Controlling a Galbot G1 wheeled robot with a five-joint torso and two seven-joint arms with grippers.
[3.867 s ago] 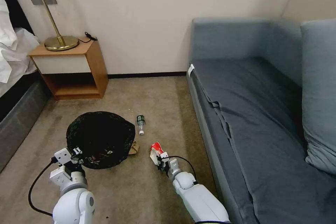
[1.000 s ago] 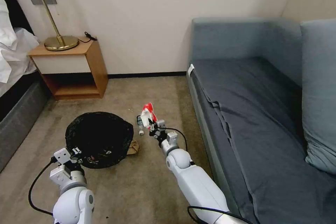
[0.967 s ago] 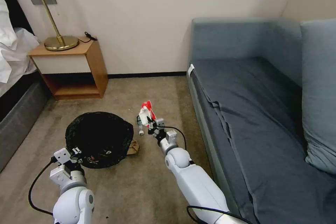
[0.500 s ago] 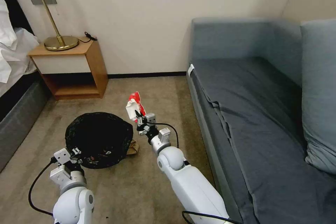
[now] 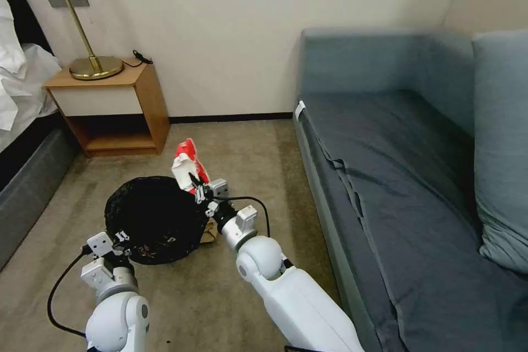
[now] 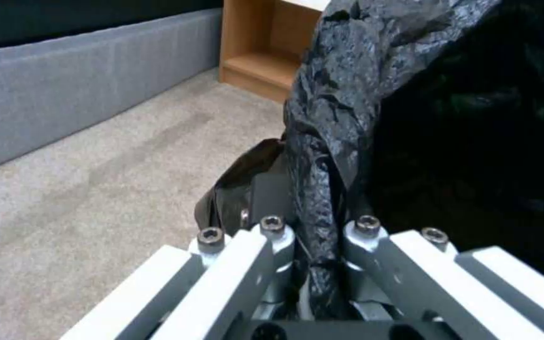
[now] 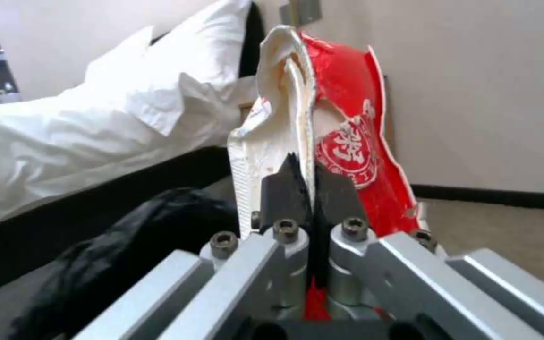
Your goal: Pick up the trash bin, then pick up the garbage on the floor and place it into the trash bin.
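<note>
The trash bin [image 5: 154, 217], lined with a crinkled black bag [image 6: 448, 108], stands on the carpet. My left gripper [image 5: 122, 240] is shut on its near rim, the fingers pinching a fold of the bag [image 6: 315, 208]. One piece of garbage, a red-and-white packet [image 5: 187, 162], stands upright in my right gripper [image 5: 199, 191], which is shut on the packet's lower edge [image 7: 310, 179]. The packet [image 7: 347, 99] hangs just above the bin's right rim [image 7: 140, 222]. A crumpled tan paper bag [image 5: 209, 234] lies on the floor against the bin, partly hidden by my right arm.
A wooden nightstand [image 5: 118, 113] with a brass lamp [image 5: 94, 66] stands at the back left beside the bed [image 5: 22, 137]. A grey-blue sofa [image 5: 418, 176] runs along the right. Open carpet [image 5: 187, 297] lies between my arms.
My right gripper has lifted the red-and-white packet off the floor and carried it left, up to the bin's right rim. The left gripper and bin have barely moved.
</note>
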